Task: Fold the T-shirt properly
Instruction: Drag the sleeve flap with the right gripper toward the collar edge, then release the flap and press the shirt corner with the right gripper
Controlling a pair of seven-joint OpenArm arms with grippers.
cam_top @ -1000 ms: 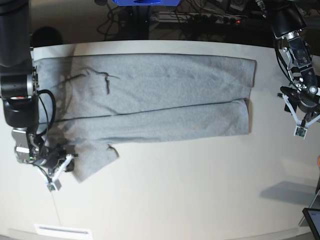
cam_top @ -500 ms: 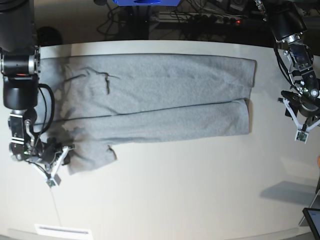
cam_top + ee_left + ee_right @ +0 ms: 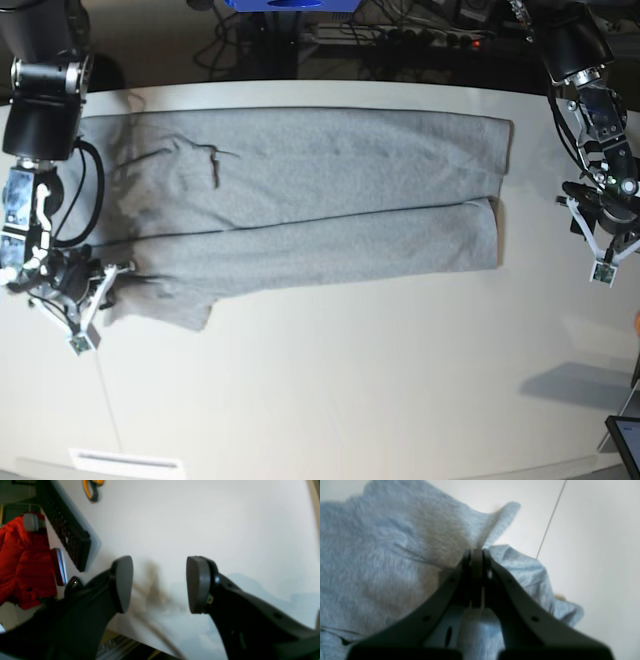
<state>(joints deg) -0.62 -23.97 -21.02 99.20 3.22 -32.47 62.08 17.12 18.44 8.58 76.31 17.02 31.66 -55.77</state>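
Left wrist view, writing: none is showing that can be read.
Left wrist view, tool: the left gripper (image 3: 160, 583), two black fingers with grey oval pads (image 3: 197, 583), is standing wide apart with nothing between them, hanging over the bare white table (image 3: 200, 517).
Left wrist view, surroundings: a black perforated panel (image 3: 66, 531) is slanting along the table's left side, a red padded garment (image 3: 21, 562) is lying beyond it, and a yellow-and-grey handle (image 3: 92, 488) is peeking in at the top edge.
Right wrist view, tool: the right gripper (image 3: 476, 555) is pressing its dark fingers together on a fold of the large heather-grey cotton T-shirt (image 3: 382, 555), at its edge.
Right wrist view, surroundings: a thin dark seam line (image 3: 551, 520) is running across the white surface beside the cloth.
Base view, writing: no lettering is showing on the T-shirt (image 3: 330, 190); the plain side is facing up.
Base view, T-shirt: it is lying folded lengthwise as a long band across the far half of the table (image 3: 380, 380).
Base view, tools: the right gripper (image 3: 105, 285) is sitting at the band's near left corner; the left gripper (image 3: 603, 255) is hanging well apart from the cloth's right end.
Base view, surroundings: dark cables (image 3: 400, 40) are lying behind the table.
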